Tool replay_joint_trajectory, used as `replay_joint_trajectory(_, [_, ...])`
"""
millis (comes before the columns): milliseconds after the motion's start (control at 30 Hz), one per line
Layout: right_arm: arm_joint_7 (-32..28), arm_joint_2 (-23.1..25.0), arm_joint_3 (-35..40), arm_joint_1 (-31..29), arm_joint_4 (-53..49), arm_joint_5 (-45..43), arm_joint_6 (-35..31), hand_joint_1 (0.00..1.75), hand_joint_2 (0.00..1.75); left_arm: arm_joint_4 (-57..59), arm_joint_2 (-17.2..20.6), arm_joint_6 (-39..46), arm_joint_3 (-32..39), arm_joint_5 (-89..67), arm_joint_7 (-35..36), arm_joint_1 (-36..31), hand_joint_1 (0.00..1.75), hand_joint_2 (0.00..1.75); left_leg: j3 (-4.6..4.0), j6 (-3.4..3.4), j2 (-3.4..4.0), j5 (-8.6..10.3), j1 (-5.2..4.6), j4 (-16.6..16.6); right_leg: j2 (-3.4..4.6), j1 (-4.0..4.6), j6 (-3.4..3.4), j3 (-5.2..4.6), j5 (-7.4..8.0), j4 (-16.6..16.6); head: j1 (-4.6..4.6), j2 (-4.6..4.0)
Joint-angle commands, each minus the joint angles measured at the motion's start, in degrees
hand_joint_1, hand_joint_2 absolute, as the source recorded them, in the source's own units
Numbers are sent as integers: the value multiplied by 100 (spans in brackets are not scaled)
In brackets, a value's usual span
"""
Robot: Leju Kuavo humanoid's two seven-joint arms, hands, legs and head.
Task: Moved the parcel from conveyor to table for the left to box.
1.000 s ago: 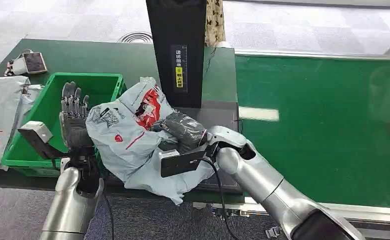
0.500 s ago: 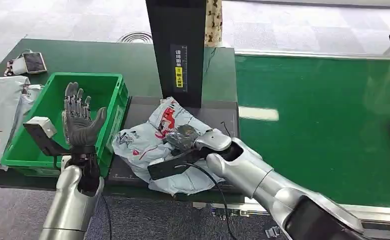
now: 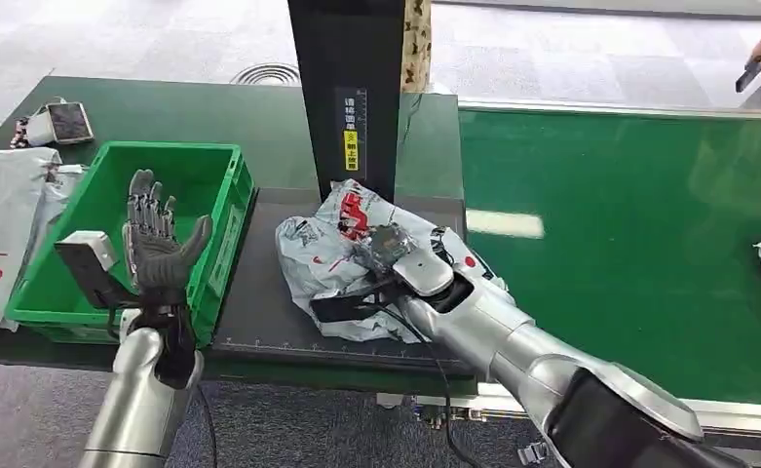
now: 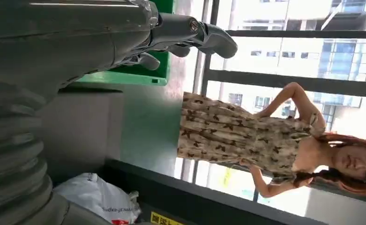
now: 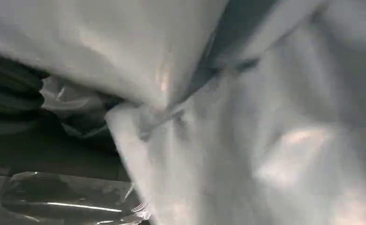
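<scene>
Parcel [image 3: 332, 255], a pale grey plastic mailer with red print, lies crumpled on the dark mat [image 3: 259, 302] of the table [image 3: 210, 112], just in front of the black post [image 3: 349, 88] and beside the conveyor belt [image 3: 629, 224]. Right hand [image 3: 388, 249] rests on top of it, fingers opening and letting go of it; the right wrist view gives a blurred close look at the wrinkled bag. Left hand [image 3: 159, 244] stands upright with fingers spread and nothing in it, over the near edge of the green box [image 3: 222, 210], apart from the parcel. More grey bags [image 3: 1, 214] lie left of the box. Beyond the table, a person [image 4: 265, 136] in a patterned dress stands by the windows.
</scene>
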Motion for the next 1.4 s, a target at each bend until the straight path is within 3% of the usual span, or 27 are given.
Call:
replay_joint_trajectory(33, [-320,-267,-532,46,106,-267,-642,0,0,-126,194,-93,-290,-140,-13,42,0,175,6,-1,-4,-1,1,-2,-7,2,-5,9,-4,-3,0,0])
replay_joint_trajectory(167, [-320,-267,-532,46,106,-267,-642,0,0,-126,194,-93,-290,-140,-13,42,0,175,9,-2,0,-2,2,-3,-1,2,-7,11,-3,-5,0,0])
replay_joint_trajectory(300, [-1202,-574,-1518,373,-714,-904,-1590,0,0,-244,253,-235,-273,-344,0,170,0,175,19,-4,0,-5,4,-7,-2,6,-11,21,-6,-10,0,0])
replay_joint_trajectory(367, [-1585,-677,-1923,564,-1071,-1386,-1602,0,0,-230,285,-252,-273,-383,-25,197,0,175,2,-1,-2,-2,3,0,-3,5,-5,5,-2,-5,2,0])
replay_joint_trajectory(533, [-2214,-626,-2824,958,-1505,-2830,-745,0,0,-98,320,-328,-282,-428,-79,102,0,175,4,-2,-2,-3,4,-2,-3,5,-6,8,-3,-7,0,0])
replay_joint_trajectory(667, [-3057,-586,-3724,1294,-2012,-4291,-236,0,0,32,375,-515,-543,-595,-179,-8,0,175,-6,-2,-6,-1,3,1,-6,4,-6,-2,-3,-2,2,0])
replay_joint_trajectory(1400, [-3106,-643,-3881,1410,-2217,-4557,-115,0,0,77,360,-526,-609,-671,-190,-3,0,175,9,-1,1,-8,2,-3,-1,4,-9,8,-5,-5,0,0])
